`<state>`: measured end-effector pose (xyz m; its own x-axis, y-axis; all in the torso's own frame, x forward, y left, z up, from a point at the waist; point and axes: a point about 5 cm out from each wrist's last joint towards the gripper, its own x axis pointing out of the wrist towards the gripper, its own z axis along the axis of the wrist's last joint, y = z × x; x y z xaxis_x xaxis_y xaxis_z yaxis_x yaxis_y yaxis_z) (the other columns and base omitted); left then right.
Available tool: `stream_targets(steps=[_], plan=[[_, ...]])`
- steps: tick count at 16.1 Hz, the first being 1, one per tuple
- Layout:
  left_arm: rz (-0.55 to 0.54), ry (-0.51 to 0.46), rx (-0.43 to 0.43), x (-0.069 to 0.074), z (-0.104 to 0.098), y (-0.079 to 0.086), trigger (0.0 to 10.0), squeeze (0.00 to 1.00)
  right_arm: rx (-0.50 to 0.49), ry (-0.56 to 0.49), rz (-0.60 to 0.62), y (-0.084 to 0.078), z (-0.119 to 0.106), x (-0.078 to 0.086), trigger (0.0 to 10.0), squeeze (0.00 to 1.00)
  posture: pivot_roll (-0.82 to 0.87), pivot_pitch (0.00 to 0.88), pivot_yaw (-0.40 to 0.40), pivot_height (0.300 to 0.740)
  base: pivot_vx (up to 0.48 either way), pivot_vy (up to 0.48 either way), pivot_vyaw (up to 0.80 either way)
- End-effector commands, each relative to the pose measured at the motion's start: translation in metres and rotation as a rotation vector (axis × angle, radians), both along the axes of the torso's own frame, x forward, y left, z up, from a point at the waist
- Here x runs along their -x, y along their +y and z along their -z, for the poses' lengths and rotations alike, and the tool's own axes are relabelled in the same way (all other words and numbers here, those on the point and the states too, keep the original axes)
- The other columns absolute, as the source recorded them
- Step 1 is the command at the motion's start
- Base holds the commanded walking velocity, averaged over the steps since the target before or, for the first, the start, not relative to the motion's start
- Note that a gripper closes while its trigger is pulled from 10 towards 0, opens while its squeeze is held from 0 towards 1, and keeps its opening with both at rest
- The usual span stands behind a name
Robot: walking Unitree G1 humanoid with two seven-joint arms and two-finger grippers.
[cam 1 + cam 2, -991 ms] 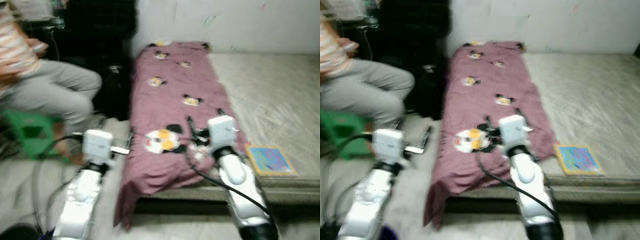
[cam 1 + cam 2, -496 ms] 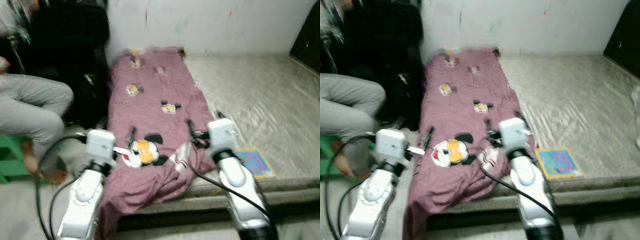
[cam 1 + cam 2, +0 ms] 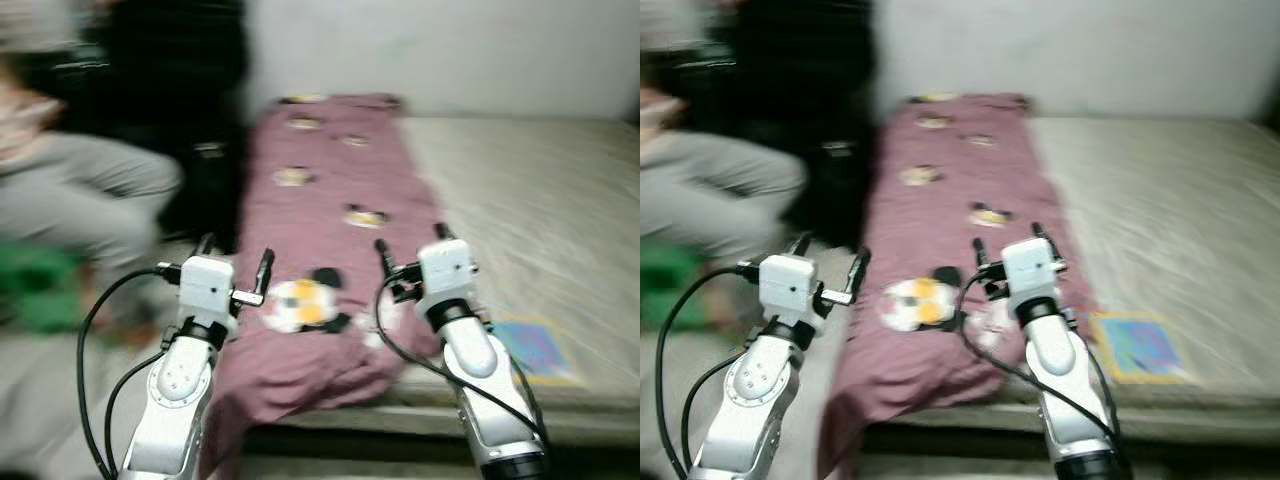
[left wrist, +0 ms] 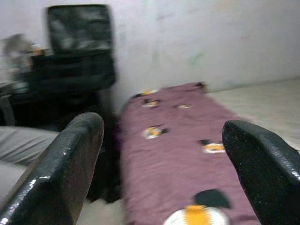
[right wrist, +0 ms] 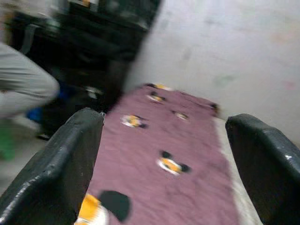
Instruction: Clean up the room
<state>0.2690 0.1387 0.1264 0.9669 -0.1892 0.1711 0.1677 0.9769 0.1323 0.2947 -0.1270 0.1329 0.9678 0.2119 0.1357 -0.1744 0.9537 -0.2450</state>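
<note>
Maroon blanket printed with cartoon mouse faces runs along the left side of a bare beige mattress, its near end bunched and drooping over the bed's front edge. Both hands are raised in front of it, fingers spread wide and holding nothing: the left hand is over the blanket's left edge, the right hand is above its near right part. A colourful book lies on the mattress near the front edge, right of the right arm. A person in grey trousers sits at the left. Everything is blurred.
</note>
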Motion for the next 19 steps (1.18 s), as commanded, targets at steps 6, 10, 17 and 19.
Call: stream_targets(steps=[6,10,17,19], plan=[[0.044,-0.015,0.009,0.0008,-0.0028,-0.0035,10.0,0.0,-0.007,-0.022,0.007,-0.0025,-0.0059,-0.0025,10.0,0.0,-0.09,0.0,-0.006,0.74,0.128,0.0,0.0],[0.055,-0.015,0.011,0.0006,-0.0028,-0.0041,10.0,0.0,-0.009,-0.021,0.008,-0.0021,-0.0057,-0.0026,10.0,0.0,-0.09,0.0,-0.005,0.74,0.288,0.0,0.0],[0.062,-0.012,0.013,0.0006,-0.0023,-0.0044,10.0,0.0,-0.006,-0.021,0.005,-0.0013,-0.0053,-0.0029,10.0,0.0,-0.09,0.0,-0.004,0.74,0.316,0.0,0.0],[0.034,-0.006,0.016,-0.0006,-0.0019,-0.0029,10.0,0.0,-0.005,-0.021,0.004,-0.0014,-0.0051,-0.003,10.0,0.0,-0.09,0.0,-0.004,0.74,0.127,0.0,0.0]])
